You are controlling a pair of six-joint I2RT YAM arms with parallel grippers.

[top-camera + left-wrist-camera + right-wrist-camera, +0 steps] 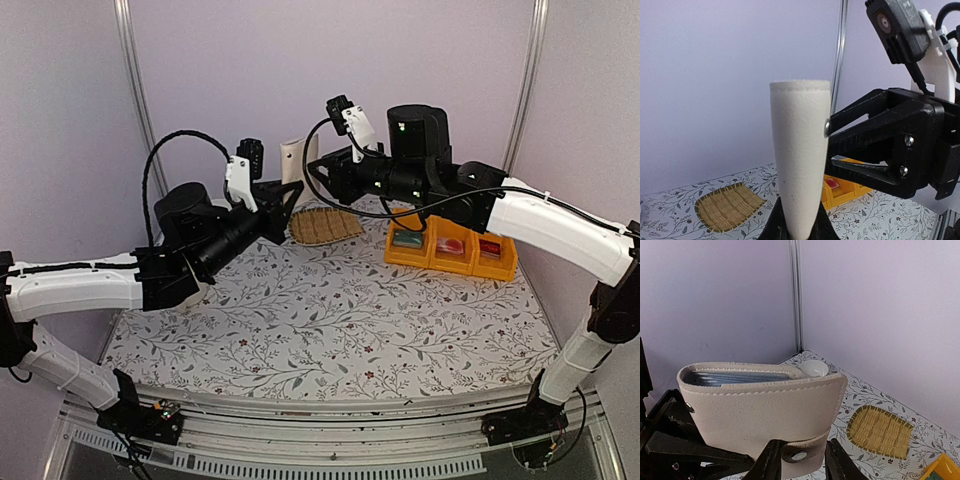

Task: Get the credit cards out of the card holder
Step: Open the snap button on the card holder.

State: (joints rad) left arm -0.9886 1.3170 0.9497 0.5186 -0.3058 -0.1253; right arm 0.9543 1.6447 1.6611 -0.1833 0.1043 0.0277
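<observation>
Floral table (330, 320), lilac walls (250, 60); left gripper (798, 224) clamped on card holder (800, 150), raised upright mid-air to present it; right gripper (801, 466) fingers flank its snap strap (811, 444), grip unclear, likely to unfasten; cards not yet out

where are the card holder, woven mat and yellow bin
card holder (765, 410), right wrist view, front face
woven mat (880, 432), right wrist view, centre weave
yellow bin (408, 257), top view, front wall
</observation>
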